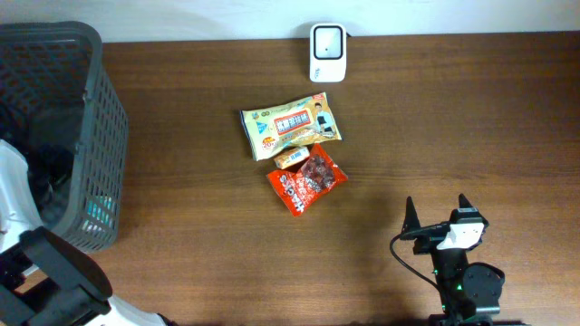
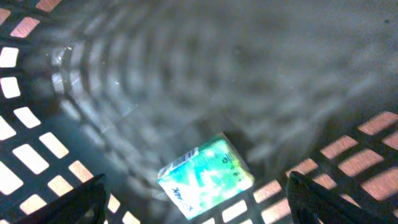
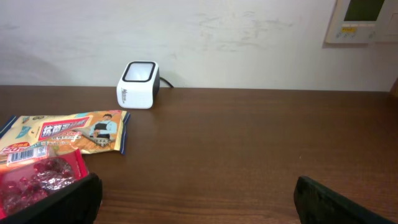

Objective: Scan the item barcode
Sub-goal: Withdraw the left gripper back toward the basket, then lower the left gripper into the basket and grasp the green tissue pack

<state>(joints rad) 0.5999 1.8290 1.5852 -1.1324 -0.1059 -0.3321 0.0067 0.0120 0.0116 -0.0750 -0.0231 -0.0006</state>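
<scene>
In the left wrist view a green-and-white packet lies tilted on the floor of the dark mesh basket. My left gripper hangs open just above it, with a finger on either side and neither one touching it. The white barcode scanner stands at the table's far edge, seen too in the right wrist view as the scanner. My right gripper rests open and empty near the front right of the table, with the right gripper facing the scanner.
A yellow snack pack, a small orange pack and a red pack lie mid-table. The grey basket fills the left side, with my left arm reaching into it.
</scene>
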